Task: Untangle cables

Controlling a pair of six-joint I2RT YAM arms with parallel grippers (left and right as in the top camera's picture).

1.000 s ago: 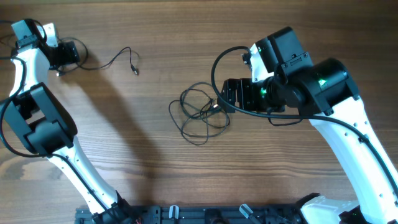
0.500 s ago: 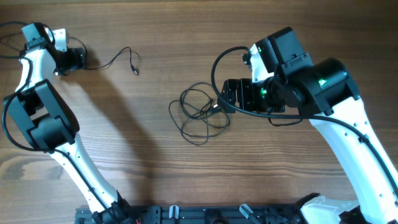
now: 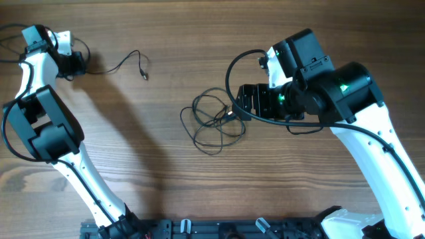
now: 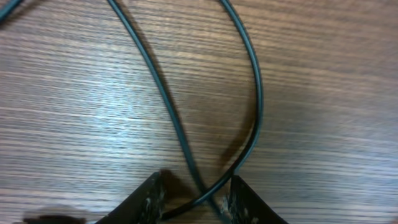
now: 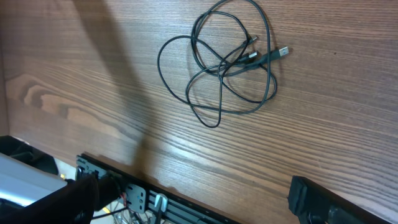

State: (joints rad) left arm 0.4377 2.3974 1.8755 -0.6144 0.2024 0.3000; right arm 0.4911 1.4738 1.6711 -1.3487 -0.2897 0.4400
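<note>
Left tool (image 4: 196, 200), at the desk's (image 3: 186, 33) far left, had drawn its jaws in from wide within the last second. They stood partway, still apart, around the crossing strands of the loose cable (image 4: 258, 102), not yet clamped on it. That suggested this cable lay free of the knot and was about to be gripped. Its long axis ran left to right, its plug (image 3: 144, 75) pointing toward the tangle (image 3: 216, 119) at mid-desk, well apart from it. Right tool (image 3: 242, 101) hung just beside the tangle's right edge, jaws fully spread, holding nothing.
</note>
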